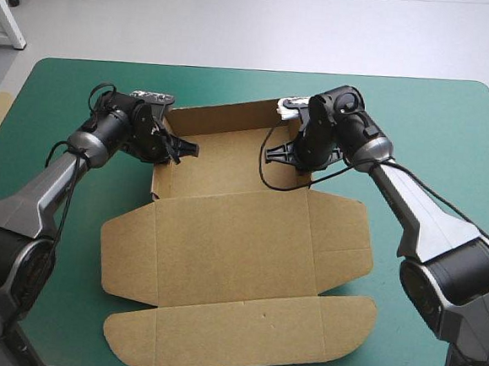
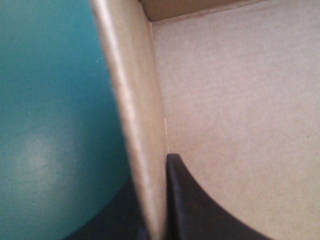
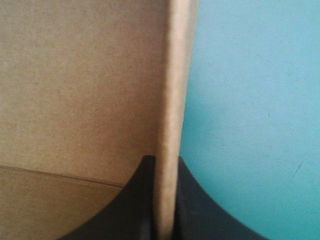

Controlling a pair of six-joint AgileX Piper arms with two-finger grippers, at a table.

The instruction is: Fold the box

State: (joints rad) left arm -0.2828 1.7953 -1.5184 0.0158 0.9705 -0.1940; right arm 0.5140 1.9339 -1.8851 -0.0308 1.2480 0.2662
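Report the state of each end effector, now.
Left end effector: shut on the box, pinching its raised left wall.
Right end effector: shut on the box, pinching its raised right wall.

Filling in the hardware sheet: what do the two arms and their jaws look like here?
Matching pair. Left arm and right arm: silver-grey tapered links, black joint housings. Left gripper and right gripper: black bodies, jaws broad black curved fins with wide bases. Thin black cable at each wrist. No markings legible.
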